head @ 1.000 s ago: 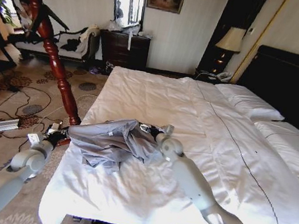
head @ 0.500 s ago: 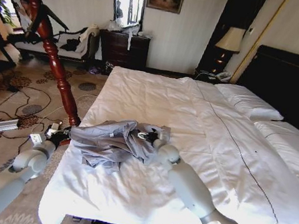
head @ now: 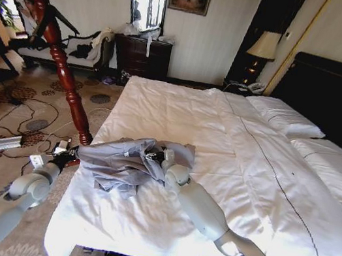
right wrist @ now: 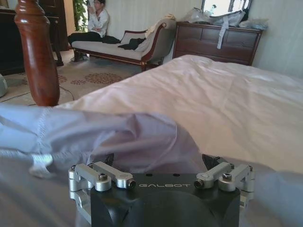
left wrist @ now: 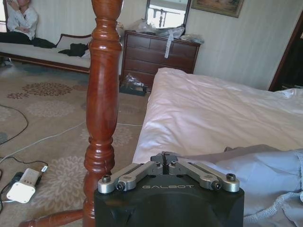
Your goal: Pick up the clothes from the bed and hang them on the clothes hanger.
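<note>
The clothes (head: 126, 165), a crumpled grey-blue jacket, are seen lying on the near left part of the bed (head: 234, 146), close to its edge. The right gripper (head: 155, 156) is pressed into the jacket's far side, its fingers spread wide apart with fabric bunched between them in the right wrist view. The left gripper (head: 68, 155) is held just off the bed's left edge, beside the foot of the wooden coat stand (head: 59, 48), its fingers drawn together on the jacket's edge. "GALBOT" is read on both gripper housings in the wrist views.
</note>
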Robot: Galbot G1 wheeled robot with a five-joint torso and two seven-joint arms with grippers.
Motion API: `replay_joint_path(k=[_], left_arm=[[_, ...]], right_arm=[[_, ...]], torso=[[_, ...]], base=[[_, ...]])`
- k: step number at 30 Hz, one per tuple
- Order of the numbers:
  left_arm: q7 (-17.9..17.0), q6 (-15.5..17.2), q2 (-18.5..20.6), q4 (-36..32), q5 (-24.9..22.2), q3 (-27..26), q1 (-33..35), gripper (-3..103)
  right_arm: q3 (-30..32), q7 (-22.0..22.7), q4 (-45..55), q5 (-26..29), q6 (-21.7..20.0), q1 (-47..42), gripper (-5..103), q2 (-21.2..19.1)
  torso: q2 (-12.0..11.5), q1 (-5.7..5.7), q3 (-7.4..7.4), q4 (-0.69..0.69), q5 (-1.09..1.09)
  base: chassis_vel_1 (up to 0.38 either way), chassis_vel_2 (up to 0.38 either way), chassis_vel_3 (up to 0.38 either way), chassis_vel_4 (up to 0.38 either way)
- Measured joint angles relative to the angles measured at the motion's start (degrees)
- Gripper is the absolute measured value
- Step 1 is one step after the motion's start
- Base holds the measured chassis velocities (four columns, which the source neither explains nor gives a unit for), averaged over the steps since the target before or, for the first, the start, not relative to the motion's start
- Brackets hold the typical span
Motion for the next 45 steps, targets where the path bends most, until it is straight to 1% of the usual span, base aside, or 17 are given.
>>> replay_joint_path(k=[4, 9, 12, 14, 17, 18, 20, 21, 23, 24, 25, 26, 27, 28, 31, 36, 45], left_arm=[[0.03, 0.0, -0.07, 0.0, 0.2, 0.03, 0.14, 0], [0.02, 0.0, 0.12, -0.35, 0.16, -0.08, 0.18, 0], [-0.03, 0.0, 0.11, -0.34, 0.16, -0.09, 0.21, 0], [-0.1, 0.0, 0.07, -0.42, 0.2, 0.03, 0.29, 0], [-0.18, 0.0, 0.08, -0.57, 0.21, 0.09, 0.31, 0], [-0.22, 0.0, 0.1, -0.58, 0.21, 0.11, 0.31, 0], [-0.25, 0.0, 0.16, -0.57, 0.21, 0.13, 0.29, 0], [-0.25, 0.0, 0.16, -0.57, 0.21, 0.13, 0.29, 0], [-0.3, 0.0, 0.17, -0.54, 0.21, 0.31, 0.23, 0], [-0.3, 0.0, 0.17, -0.54, 0.21, 0.37, 0.19, 0], [-0.34, 0.0, 0.11, -0.54, 0.24, 0.56, 0.11, 0], [-0.34, 0.0, 0.11, -0.54, 0.24, 0.56, 0.11, 0], [-0.36, 0.0, 0.01, -0.62, 0.32, 0.73, 0.12, 0], [-0.37, 0.0, -0.03, -0.74, 0.34, 0.74, 0.18, 0], [-0.35, 0.0, -0.05, -0.82, 0.41, 0.7, 0.53, 0], [-0.29, 0.0, 0.0, -0.83, 0.47, 0.67, 0.64, 0], [-0.21, 0.0, 0.01, -1.1, 0.64, 0.64, 1.05, 0]], right_arm=[[-0.41, 1.25, 0.07, 0.34, -1.31, 0.91, 100, 1.07], [0.05, 3.05, 2.85, 5.11, -4.48, -0.23, 100, 0.12], [0.81, 3.6, 3.69, 5.35, -4.79, -1.31, 100, -0.27], [1.8, 3.85, 4.56, 4.62, -4.68, -2.41, 100, -0.94], [3.1, 4.08, 6.77, 6.2, -4.66, -3.55, 100, -2.29], [3.69, 4.35, 8.02, 8.3, -4.79, -4.0, 100, -2.95], [5.46, 5.21, 11.23, 17.36, -5.85, -5.06, 100, -4.2], [5.46, 5.21, 11.23, 17.36, -5.85, -5.06, 100, -4.2], [7.85, 6.94, 13.65, 28.56, -8.39, -5.61, 100, -4.57], [8.52, 7.44, 14.01, 31.33, -9.13, -5.66, 100, -4.56], [10.1, 8.83, 14.38, 37.73, -10.71, -5.71, 100, -4.38], [10.1, 8.83, 14.38, 37.73, -10.71, -5.71, 100, -4.38], [12.08, 10.78, 14.41, 44.31, -12.22, -5.71, 100, -3.92], [13.28, 11.45, 14.42, 47.39, -12.72, -5.72, 100, -3.64], [15.43, 12.14, 15.48, 52.03, -13.0, -5.73, 100, -3.08], [14.96, 13.05, 18.43, 55.64, -14.5, -6.22, 100, -2.86], [13.69, 12.66, 15.34, 52.98, -15.8, -8.24, 100, -0.67]], torso=[[0.0, 0.0, 0.0, 0.0, 0.0], [-0.01, 0.0, 0.0, -0.01, 0.01], [-0.01, 0.0, 0.0, -0.02, 0.01], [-0.01, 0.0, 0.0, 0.01, 0.01], [-0.01, 0.0, 0.0, -0.01, 0.02], [-0.01, 0.0, 0.0, -0.02, 0.02], [-0.01, 0.0, 0.0, -0.02, 0.02], [-0.01, 0.0, 0.0, -0.02, 0.02], [-0.01, 0.0, 0.0, -0.01, 0.01], [-0.01, -0.01, -0.01, -0.01, 0.02], [-0.01, 0.0, -0.01, 0.0, 0.02], [-0.01, 0.0, -0.01, 0.0, 0.02], [-0.01, 0.0, 0.0, -0.01, 0.01], [-0.01, 0.0, 0.0, -0.01, 0.02], [-0.01, 0.0, 0.0, -0.01, 0.02], [0.0, 0.0, -0.01, -0.01, 0.01], [-0.01, 0.0, 0.0, -0.01, 0.01]], base=[[0.0, 0.0, 0.0, 0.0], [0.0, 0.0, 0.0, 0.0], [0.0, 0.0, 0.0, 0.0], [0.0, 0.0, 0.0, 0.0], [0.0, 0.0, 0.0, 0.0], [0.0, 0.0, 0.0, 0.0], [0.0, 0.0, 0.0, 0.0], [0.0, 0.0, 0.0, 0.0], [0.0, 0.0, 0.0, 0.0], [0.0, 0.0, 0.0, 0.0], [0.0, 0.0, 0.0, 0.0], [0.0, 0.0, 0.0, 0.0], [0.0, 0.0, 0.0, 0.0], [0.0, 0.0, 0.0, 0.0], [0.0, 0.0, 0.0, 0.0], [0.0, 0.0, 0.0, 0.0], [0.0, 0.0, 0.0, 0.0]])
